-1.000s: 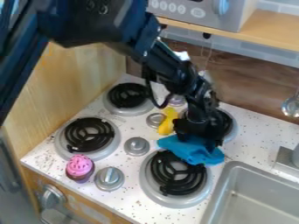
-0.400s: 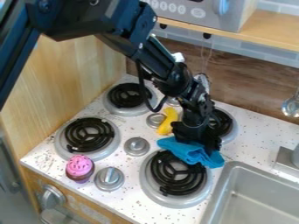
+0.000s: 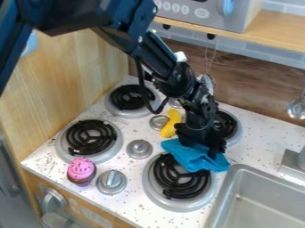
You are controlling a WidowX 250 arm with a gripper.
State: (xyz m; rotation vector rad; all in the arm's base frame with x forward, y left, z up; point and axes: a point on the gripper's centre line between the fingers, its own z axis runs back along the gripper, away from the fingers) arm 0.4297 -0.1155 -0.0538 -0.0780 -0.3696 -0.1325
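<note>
The black gripper (image 3: 205, 144) hangs low over the right side of the stove, down at the blue cloth (image 3: 189, 156). The cloth lies bunched between the back right burner and the front right burner (image 3: 182, 180), overlapping the rear edge of the front one. The gripper covers the cloth's upper right part, and its fingertips are hidden there. Just left of the gripper is a yellow banana-like toy (image 3: 171, 123), beside a small knob. A cupcake with pink top (image 3: 81, 169) stands at the stove's front left corner.
The metal sink (image 3: 262, 196) is at the lower right, with a faucet base (image 3: 292, 164) behind it. Silver knobs (image 3: 139, 149) stand between the burners. A wooden wall (image 3: 65, 84) bounds the left side, and a shelf (image 3: 268, 33) overhangs the back right.
The upper arm has shifted left and up, and the gripper has moved slightly. The cloth's front part has spread a little lower over the burner's edge.
</note>
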